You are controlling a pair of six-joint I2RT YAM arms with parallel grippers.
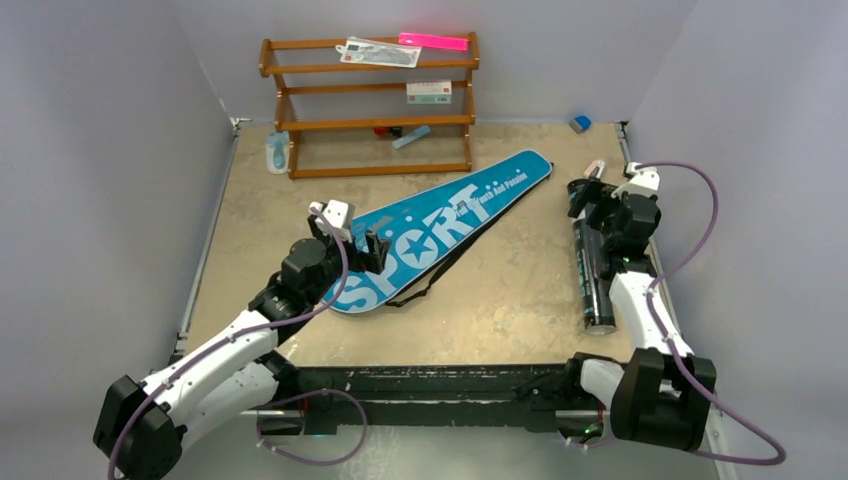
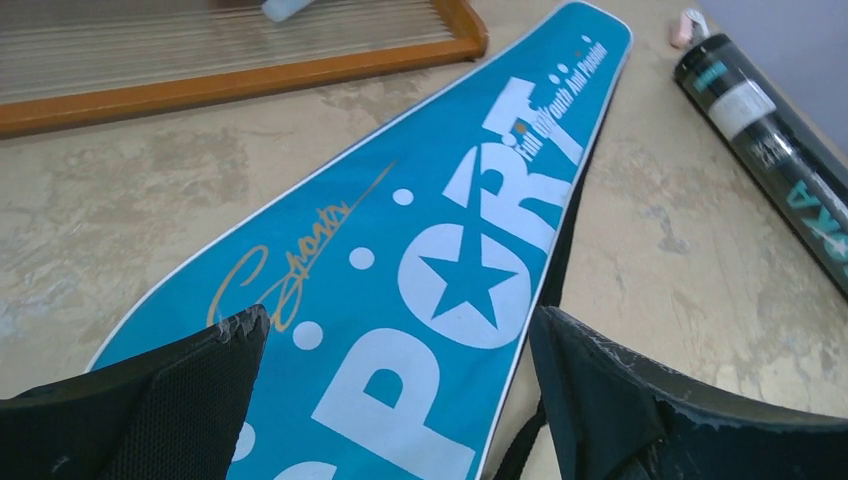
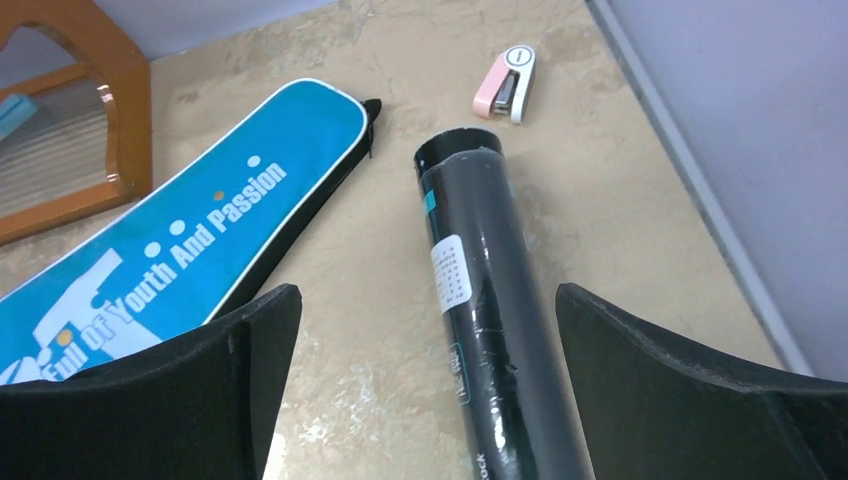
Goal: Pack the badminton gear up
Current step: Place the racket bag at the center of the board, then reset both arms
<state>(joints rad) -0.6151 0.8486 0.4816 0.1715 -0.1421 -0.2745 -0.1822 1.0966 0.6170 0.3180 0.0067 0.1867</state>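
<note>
While the blue bag (image 1: 440, 230) lettered SPORT is laid flat and slantwise across the middle of the counter (image 1: 500, 310), with its narrow end turned toward the far right and its wide end toward the left arm (image 1: 240, 340), the left jaws are held spread wide just above that wide end, and nothing is pinched between them. The black tube (image 1: 592, 270) is laid on its side near the counter's right edge, apart from the bag, with its length running from near to far. The right jaws, carried by the right arm (image 1: 640, 300), are likewise spread wide over the tube's far part. In the wrist view one finger is seen on either side of the tube with a gap left on each side, so the tube is not gripped. A small pink and white stapler-like object (image 3: 505, 83) is seen just beyond the tube's far end. At the counter's far edge a wooden rack (image 1: 370, 105) is stood, with a pale-blue bottle (image 1: 276, 153) just to its left.
</note>
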